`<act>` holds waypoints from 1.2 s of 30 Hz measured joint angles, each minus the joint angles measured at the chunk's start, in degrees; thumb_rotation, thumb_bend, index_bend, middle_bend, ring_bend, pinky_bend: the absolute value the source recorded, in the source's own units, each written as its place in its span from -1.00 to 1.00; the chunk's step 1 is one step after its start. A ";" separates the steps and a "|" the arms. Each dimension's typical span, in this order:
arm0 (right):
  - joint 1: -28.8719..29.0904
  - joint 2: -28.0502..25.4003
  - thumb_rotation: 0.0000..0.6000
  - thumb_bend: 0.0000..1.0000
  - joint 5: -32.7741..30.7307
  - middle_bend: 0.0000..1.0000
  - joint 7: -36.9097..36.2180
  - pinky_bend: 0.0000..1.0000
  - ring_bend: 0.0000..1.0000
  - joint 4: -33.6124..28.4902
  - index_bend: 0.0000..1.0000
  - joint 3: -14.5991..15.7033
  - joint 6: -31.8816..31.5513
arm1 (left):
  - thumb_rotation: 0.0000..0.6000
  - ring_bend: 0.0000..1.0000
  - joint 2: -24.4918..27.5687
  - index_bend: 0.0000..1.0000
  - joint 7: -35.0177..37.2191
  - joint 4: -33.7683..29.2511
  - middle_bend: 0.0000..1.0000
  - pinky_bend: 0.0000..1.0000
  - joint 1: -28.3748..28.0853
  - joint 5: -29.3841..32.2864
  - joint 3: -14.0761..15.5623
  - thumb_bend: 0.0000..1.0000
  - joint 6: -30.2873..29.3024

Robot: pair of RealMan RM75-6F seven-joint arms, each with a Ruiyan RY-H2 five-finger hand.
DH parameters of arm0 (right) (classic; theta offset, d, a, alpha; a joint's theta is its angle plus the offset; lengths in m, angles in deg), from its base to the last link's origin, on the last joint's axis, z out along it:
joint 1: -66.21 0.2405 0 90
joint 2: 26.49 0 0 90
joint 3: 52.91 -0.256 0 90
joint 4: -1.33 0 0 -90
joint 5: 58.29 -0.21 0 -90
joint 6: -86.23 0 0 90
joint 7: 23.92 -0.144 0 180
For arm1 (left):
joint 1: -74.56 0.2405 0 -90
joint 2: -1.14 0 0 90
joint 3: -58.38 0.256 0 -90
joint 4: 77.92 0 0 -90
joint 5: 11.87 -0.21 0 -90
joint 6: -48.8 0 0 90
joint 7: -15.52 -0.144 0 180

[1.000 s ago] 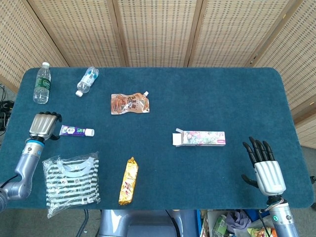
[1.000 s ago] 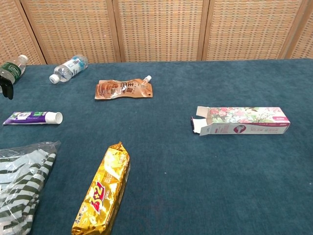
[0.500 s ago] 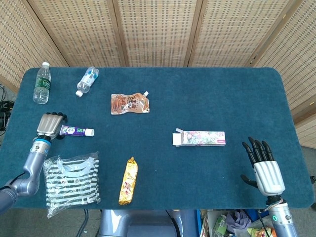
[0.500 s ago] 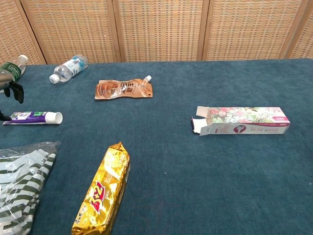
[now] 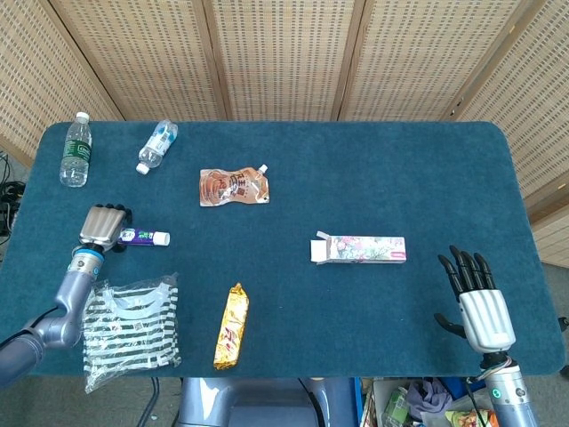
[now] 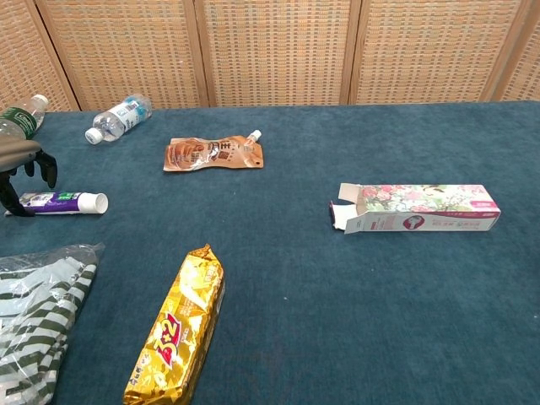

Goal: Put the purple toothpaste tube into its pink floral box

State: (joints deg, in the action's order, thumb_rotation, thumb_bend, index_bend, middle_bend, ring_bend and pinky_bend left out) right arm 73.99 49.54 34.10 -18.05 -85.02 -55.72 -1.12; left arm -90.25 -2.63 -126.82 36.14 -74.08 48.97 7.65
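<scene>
- A tabletop (image 5: 356,169) with rounded corners fills most of the head view, covered in dark teal fabric like short carpet.
- Behind it stands a folding screen (image 5: 284,53) of pale woven cane panels set in light wooden frames, angled at both ends.
- In the chest view the same screen (image 6: 278,51) closes off the far edge of the tabletop (image 6: 337,321).
- The light is even and soft, with only faint shadows.

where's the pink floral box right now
The pink floral cardboard box lies flat right of centre on the blue table, open flaps facing left, well apart from both hands.
</scene>
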 measured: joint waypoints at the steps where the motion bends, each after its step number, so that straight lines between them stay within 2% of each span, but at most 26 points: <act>1: -0.01 0.00 1.00 -0.82 0.11 -1.00 -0.06 -1.00 -1.00 -0.01 -0.89 0.02 -0.10 | 1.00 -0.41 -0.30 -0.19 -0.05 0.29 -0.36 -0.36 -0.09 0.22 -0.01 -0.57 0.27; 5: -0.01 0.00 1.00 -0.82 0.28 -1.00 -0.16 -1.00 -1.00 -0.04 -0.89 0.07 -0.18 | 1.00 -0.39 -2.21 -0.15 -0.38 2.16 -0.30 -0.33 -0.57 0.76 0.16 -0.56 1.12; 12: -0.04 0.09 1.00 -0.82 0.69 -1.00 -0.24 -1.00 -1.00 0.06 -0.89 0.11 -0.59 | 1.00 0.13 -4.79 0.52 0.14 3.98 0.31 0.08 -0.90 -1.62 0.83 -0.41 -1.75; 20: -0.02 0.08 1.00 -0.82 0.81 -1.00 -0.38 -1.00 -1.00 0.17 -0.89 0.14 -0.57 | 1.00 0.18 -5.08 0.56 8.65 3.69 0.35 0.12 -0.31 -11.46 2.19 -0.40 -14.00; 27: 0.05 0.17 1.00 -0.82 0.90 -1.00 -0.40 -1.00 -1.00 0.09 -0.89 0.20 -0.47 | 1.00 0.18 -0.26 0.56 13.42 -2.34 0.35 0.12 0.42 -18.17 2.75 -0.40 -24.46; 32: 0.44 0.50 1.00 -0.82 0.62 -1.00 -0.73 -1.00 -1.00 0.02 -0.89 0.21 0.53 | 1.00 0.18 4.98 0.56 12.35 -8.52 0.35 0.12 1.00 -19.82 2.64 -0.40 -27.69; 36: 1.58 0.71 1.00 -0.82 0.00 -1.00 -0.18 -1.00 -1.00 -0.29 -0.89 0.04 3.05 | 1.00 0.18 10.31 0.56 7.00 -15.62 0.35 0.12 1.35 -18.83 2.16 -0.40 -26.97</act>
State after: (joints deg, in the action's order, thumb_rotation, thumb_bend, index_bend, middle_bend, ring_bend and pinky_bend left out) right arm 75.57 50.25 34.10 -18.23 -85.31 -55.68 1.93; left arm -79.94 4.37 -142.44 37.49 -92.91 51.12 -19.32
